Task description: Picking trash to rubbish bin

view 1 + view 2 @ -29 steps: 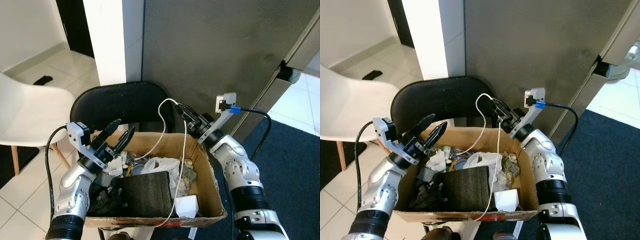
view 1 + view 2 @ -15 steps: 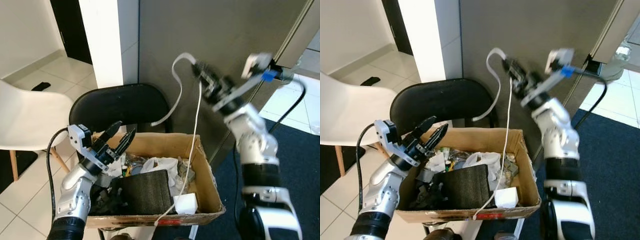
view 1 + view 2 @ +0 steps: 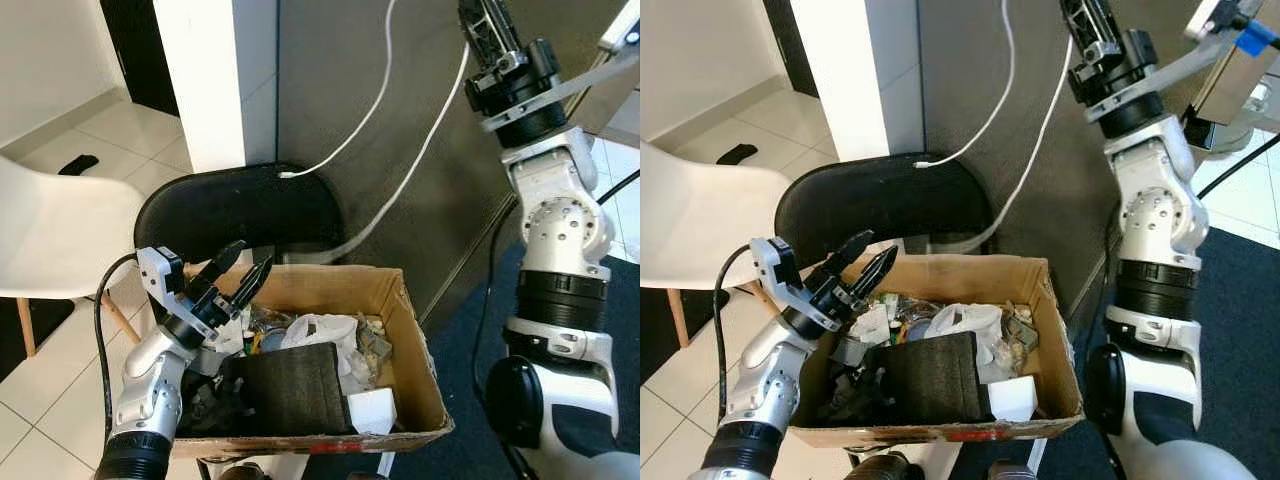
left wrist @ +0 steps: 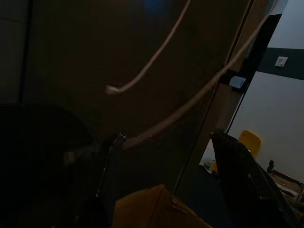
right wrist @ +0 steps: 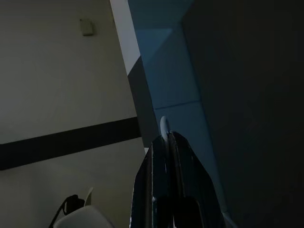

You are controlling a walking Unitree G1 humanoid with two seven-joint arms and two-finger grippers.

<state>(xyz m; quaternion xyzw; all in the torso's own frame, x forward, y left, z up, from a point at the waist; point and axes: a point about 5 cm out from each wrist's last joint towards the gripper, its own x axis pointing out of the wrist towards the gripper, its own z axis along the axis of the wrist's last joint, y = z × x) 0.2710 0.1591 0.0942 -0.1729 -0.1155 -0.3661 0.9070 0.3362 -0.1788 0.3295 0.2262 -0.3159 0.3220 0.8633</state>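
Overhead, a white cable (image 3: 410,190) hangs in two strands from the right tool (image 3: 478,22), which is raised high before the dark grey panel (image 3: 400,120) and pinches the cable's upper bend between closed fingers; the right wrist view shows the two black fingers (image 5: 166,156) pressed together on a white sliver. One strand ends free at a small plug beside the top edge of the black chair (image 3: 240,210); the other runs down and left, its lower end hanging just above the rear rim of the cardboard box (image 3: 400,300). The cable's long axis is thus steeply diagonal, from the tool down toward the box. Inside the box lie a dark foam block (image 3: 290,385), white plastic (image 3: 320,330) and a small white carton (image 3: 372,408). The left tool (image 3: 240,275) hovers over the box's rear left corner, fingers spread and holding nothing. Judged from this, the cable is lifted clear; the right arm alone carries it, well above the left.
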